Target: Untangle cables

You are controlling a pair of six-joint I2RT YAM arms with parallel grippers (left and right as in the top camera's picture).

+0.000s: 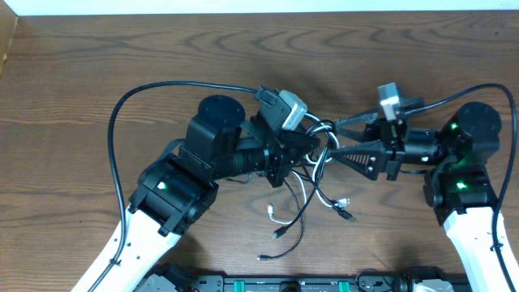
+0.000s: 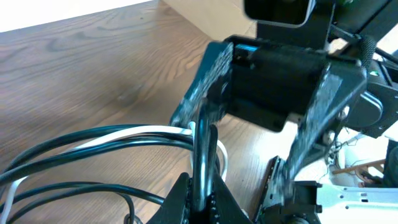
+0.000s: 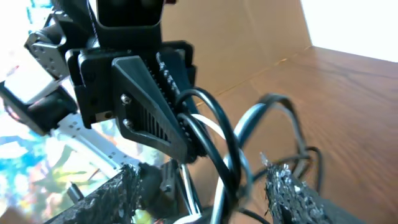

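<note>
Left gripper jaws are clamped on the cables over the bench. Right gripper jaws are spread wide, cables in between.

Away from the left gripper, the cables run off the edge — ends unseen. From above, both claws cover the tangle between them; plugs below are too small to identify. Beside the right gripper, one loop blurs.
</note>
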